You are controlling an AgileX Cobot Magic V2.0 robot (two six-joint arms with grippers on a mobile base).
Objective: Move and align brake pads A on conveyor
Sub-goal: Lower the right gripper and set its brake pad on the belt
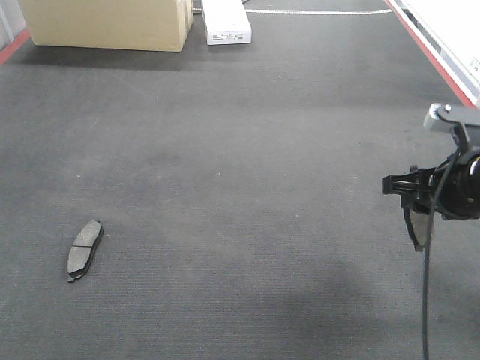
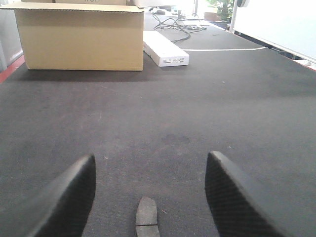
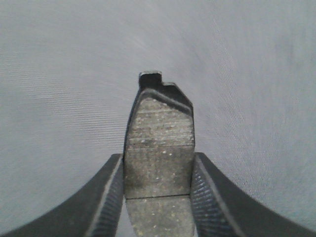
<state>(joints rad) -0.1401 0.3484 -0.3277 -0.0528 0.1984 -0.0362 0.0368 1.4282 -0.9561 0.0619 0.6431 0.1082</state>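
Note:
One brake pad (image 1: 84, 248) lies flat on the dark conveyor (image 1: 247, 150) at the near left, grey face up with its groove showing. The left wrist view has its far tip (image 2: 146, 216) low between the fingers of my left gripper (image 2: 150, 157), which is open and hovers above it without touching. My right gripper (image 1: 417, 217) hangs over the belt at the right edge, raised off the surface. It is shut on a second brake pad (image 3: 159, 133), gripped across its width, black backing plate tab pointing away. My left gripper is outside the front view.
A cardboard box (image 1: 105, 22) and a white carton (image 1: 225, 22) stand at the belt's far end. A red edge strip (image 1: 431, 52) runs along the right side, with a white cable (image 2: 222, 49) on the belt near the far right.

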